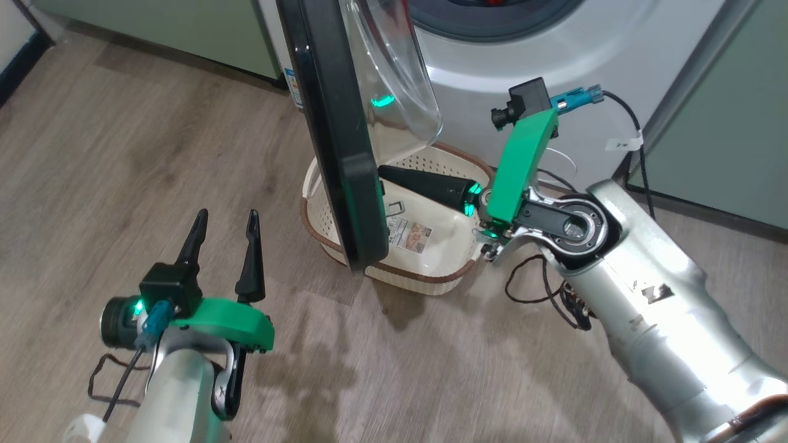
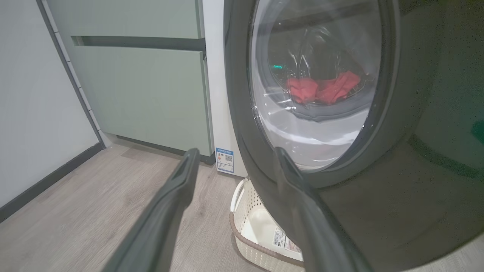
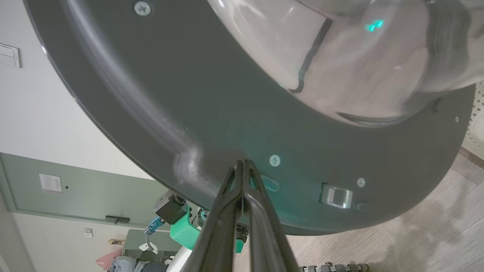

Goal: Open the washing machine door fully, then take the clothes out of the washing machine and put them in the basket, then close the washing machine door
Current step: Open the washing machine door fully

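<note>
The washing machine (image 1: 554, 67) stands at the top with its door (image 1: 335, 129) swung out, black rim edge-on and clear bowl window (image 1: 394, 80) facing the drum. My right gripper (image 1: 383, 173) is shut, empty, its tips touching the door's inner face (image 3: 189, 94) just below the window; in the right wrist view the right gripper (image 3: 242, 163) meets the black rim. The basket (image 1: 458, 271) sits on the floor under the door. My left gripper (image 1: 226, 215) hangs open left of the door. Through the window (image 2: 314, 75) the red clothes (image 2: 321, 88) lie in the drum.
Pale green cabinets (image 1: 184, 31) flank the washer on the left, and another (image 1: 726, 123) on the right. Loose black cables (image 1: 542, 289) trail on the wood floor beside my right arm. A white wall with a dark baseboard (image 2: 45, 181) runs along the far left.
</note>
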Available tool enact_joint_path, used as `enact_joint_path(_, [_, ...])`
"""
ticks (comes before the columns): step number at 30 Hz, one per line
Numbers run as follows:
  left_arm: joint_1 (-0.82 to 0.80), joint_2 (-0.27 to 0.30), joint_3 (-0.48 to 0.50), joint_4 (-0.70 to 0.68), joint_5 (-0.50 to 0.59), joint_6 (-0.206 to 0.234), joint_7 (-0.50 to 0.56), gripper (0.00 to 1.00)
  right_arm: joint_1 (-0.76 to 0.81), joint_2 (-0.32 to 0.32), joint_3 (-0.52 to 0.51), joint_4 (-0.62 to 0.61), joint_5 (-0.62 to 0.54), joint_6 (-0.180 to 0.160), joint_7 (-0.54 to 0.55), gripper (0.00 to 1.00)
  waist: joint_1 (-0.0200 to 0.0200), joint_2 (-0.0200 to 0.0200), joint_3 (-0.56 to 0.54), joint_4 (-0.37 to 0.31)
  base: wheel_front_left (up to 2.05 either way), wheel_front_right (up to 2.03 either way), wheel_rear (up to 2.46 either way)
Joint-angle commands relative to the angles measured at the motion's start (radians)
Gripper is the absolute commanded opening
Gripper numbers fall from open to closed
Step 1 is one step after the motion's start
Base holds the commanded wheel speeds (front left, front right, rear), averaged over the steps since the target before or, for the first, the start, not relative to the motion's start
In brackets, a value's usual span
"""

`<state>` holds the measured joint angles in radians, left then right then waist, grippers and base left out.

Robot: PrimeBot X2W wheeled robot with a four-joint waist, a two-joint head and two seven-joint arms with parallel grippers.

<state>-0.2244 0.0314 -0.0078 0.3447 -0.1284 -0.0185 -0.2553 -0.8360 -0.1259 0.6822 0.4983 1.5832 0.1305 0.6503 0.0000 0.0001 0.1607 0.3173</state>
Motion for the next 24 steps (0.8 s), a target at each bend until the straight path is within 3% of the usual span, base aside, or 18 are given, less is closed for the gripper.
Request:
enact_joint_path(1, [-0.011, 0.019, 0.034, -0.028, -0.001, -0.001, -0.006, 1.00, 0.003, 0.036, 0.000, -0.025, -0.004, 0.000, -0.017, 0.00, 0.0000, -0.0001, -0.004, 0.007, 0.00, 0.00, 0.00])
enact_joint_path(14, [0.020, 0.019, 0.076, -0.021, 0.021, -0.015, -0.006, 1.00, 0.055, 0.040, -0.023, -0.006, -0.029, 0.000, -0.137, 0.01, 0.0000, -0.0001, -0.051, -0.019, 0.00, 0.00, 0.00])
enact_joint_path(16, [0.028, 0.019, 0.093, -0.018, 0.031, -0.021, -0.006, 1.00, 0.075, 0.030, -0.029, -0.004, -0.034, 0.000, -0.166, 0.55, 0.0000, -0.0001, -0.065, -0.037, 0.00, 0.00, 0.00])
enact_joint_path(17, [0.033, 0.021, 0.103, -0.018, 0.035, -0.024, -0.006, 1.00, 0.085, 0.024, -0.033, -0.002, -0.038, 0.000, -0.189, 1.00, 0.0000, -0.0001, -0.073, -0.047, 0.00, 0.00, 0.00])
enact_joint_path(24, [0.059, 0.036, 0.155, -0.018, 0.056, -0.046, -0.006, 1.00, 0.166, -0.031, -0.058, -0.005, -0.100, 0.000, -0.423, 1.00, 0.0000, -0.0001, -0.114, -0.109, 0.00, 0.00, 0.00])
